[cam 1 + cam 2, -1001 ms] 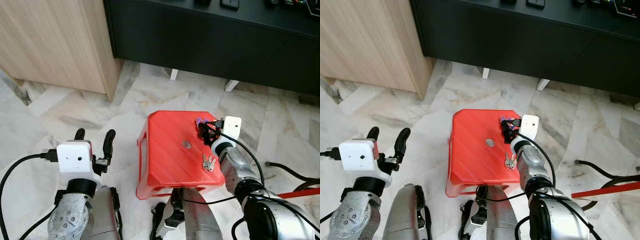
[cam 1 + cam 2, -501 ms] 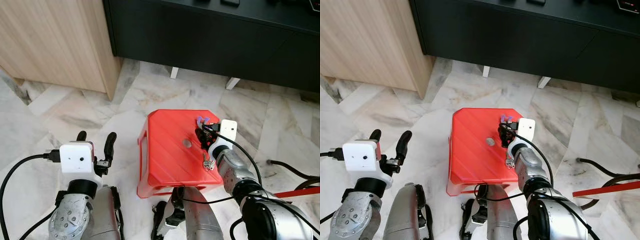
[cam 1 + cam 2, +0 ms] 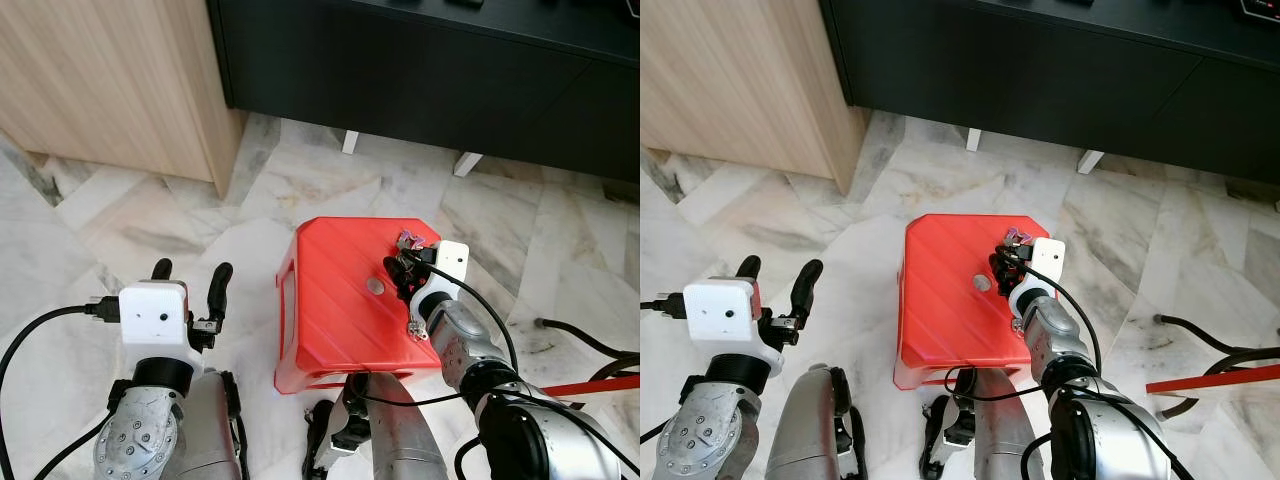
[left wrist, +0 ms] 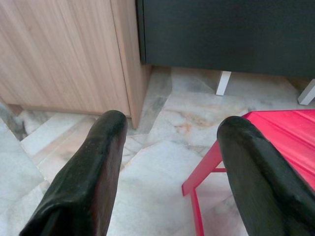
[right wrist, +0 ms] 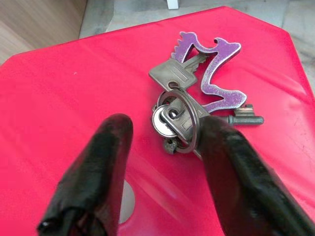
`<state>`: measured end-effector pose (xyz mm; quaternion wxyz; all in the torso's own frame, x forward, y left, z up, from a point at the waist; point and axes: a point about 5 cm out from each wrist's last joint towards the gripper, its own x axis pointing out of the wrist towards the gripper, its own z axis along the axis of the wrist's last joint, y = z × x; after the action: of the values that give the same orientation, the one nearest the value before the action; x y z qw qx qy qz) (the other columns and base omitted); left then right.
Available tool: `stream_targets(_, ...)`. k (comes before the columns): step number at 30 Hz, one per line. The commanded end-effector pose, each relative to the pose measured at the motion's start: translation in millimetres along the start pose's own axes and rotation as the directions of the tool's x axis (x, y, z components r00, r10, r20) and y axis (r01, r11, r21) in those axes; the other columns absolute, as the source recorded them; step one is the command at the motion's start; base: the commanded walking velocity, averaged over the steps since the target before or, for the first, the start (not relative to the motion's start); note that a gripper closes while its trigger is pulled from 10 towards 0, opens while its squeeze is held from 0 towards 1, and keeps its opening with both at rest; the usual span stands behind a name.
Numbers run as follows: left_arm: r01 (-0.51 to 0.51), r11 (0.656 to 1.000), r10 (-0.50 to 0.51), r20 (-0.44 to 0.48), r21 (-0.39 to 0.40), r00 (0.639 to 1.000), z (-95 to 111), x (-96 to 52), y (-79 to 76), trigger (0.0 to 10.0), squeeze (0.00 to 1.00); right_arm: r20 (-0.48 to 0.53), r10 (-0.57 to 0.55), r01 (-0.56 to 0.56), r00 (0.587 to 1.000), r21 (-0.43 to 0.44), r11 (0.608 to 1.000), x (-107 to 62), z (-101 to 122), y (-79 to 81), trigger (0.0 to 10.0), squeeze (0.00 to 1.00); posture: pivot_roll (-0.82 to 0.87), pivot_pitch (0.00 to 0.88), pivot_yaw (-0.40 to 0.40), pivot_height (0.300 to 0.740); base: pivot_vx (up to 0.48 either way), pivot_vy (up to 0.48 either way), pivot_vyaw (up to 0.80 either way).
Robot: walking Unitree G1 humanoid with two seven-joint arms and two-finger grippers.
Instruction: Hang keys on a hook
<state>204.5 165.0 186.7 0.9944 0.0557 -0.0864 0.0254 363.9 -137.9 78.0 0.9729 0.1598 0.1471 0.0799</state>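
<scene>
Keys (image 5: 197, 105) lying on red stool (image 3: 330, 320), far right part, not yet grasped | right gripper (image 5: 167, 162) fingers parted, we are straddling the ring | left gripper (image 4: 172, 162) fingers spread, hovering left of stool | pickup and hanging remaining, we judge.

The stool (image 3: 340, 310) is bright red with fine diagonal ribbing. The keys (image 5: 184, 110) are dull silver-grey on a steel ring, with a purple charm (image 5: 216, 73). Both grippers' fingers (image 5: 98, 172) are glossy black. The floor (image 3: 150, 230) is white marble veined grey and tan. One cabinet (image 3: 110, 80) is pale wood-grain, the other cabinet (image 3: 420, 70) matte black on white legs.
</scene>
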Motion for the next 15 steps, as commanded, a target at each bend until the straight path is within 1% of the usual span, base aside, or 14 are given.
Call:
stream_targets(1,0.005,1.000,-0.005,-0.004,0.000,1.000,0.9,-3.3,-1.3,10.0,0.00,-0.033,-0.014,0.014,0.999,0.017,1.000,-4.6,-13.5,-5.1,0.0,0.00,0.20,0.442,-0.204,0.613,0.000,0.000,0.00)
stream_targets(15,0.003,1.000,-0.002,-0.010,0.005,1.000,-0.6,-2.7,-1.8,10.0,0.00,-0.028,0.009,-0.009,1.000,0.016,1.000,-5.1,-16.6,-1.7,0.0,0.00,0.20,0.440,-0.205,0.613,0.000,0.000,0.00)
